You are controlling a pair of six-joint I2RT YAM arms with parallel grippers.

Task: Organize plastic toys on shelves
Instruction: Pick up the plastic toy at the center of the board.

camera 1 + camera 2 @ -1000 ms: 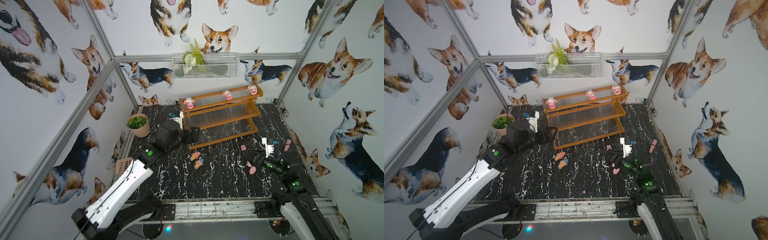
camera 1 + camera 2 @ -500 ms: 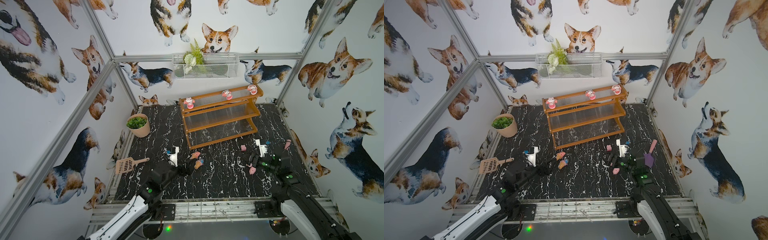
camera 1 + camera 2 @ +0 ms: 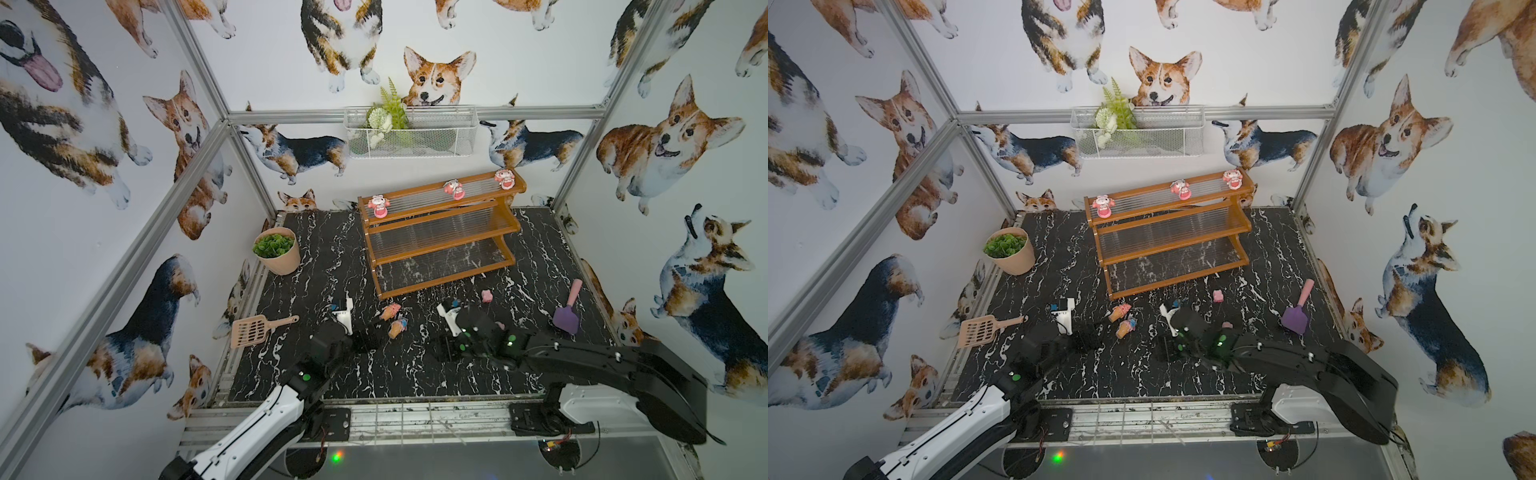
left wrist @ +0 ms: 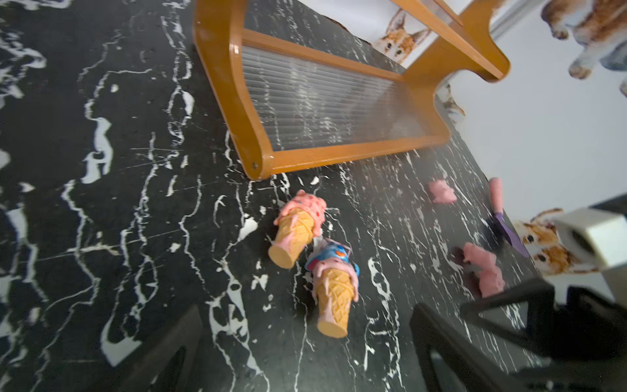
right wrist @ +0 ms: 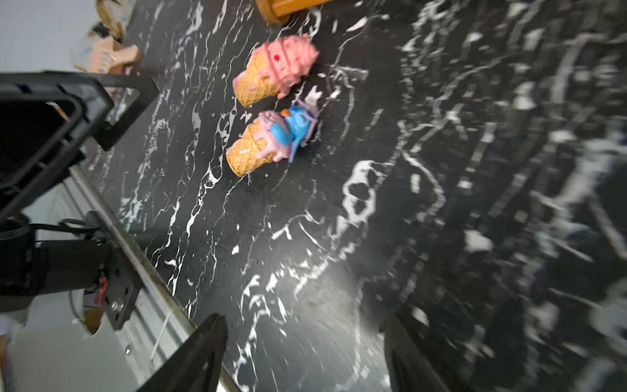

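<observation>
The shelves (image 3: pixel 440 232) stand at the back of the black marble table, with three pink-and-white dolls (image 3: pixel 454 189) on the top tier. Two ice-cream cones (image 3: pixel 390 311) (image 4: pixel 334 295) lie side by side in front of the rack. A pink pig (image 3: pixel 487 296) lies to their right, and another pig (image 4: pixel 483 268) shows beside my right arm. My left gripper (image 3: pixel 368 336) (image 4: pixel 305 356) hangs open just short of the cones, nothing between its fingers. My right gripper (image 3: pixel 446 349) (image 5: pixel 305 356) is open and empty over bare table, right of the cones (image 5: pixel 264 142).
A potted plant (image 3: pixel 276 251) stands at the back left and a beige slotted scoop (image 3: pixel 253 330) lies at the left edge. A purple scoop (image 3: pixel 567 316) lies at the right. A white wire basket (image 3: pixel 409 133) hangs on the back wall.
My left arm has drawn back from the rack's left end to the table front, close to the cones. My right gripper has swung left from the pigs toward the table's middle.
</observation>
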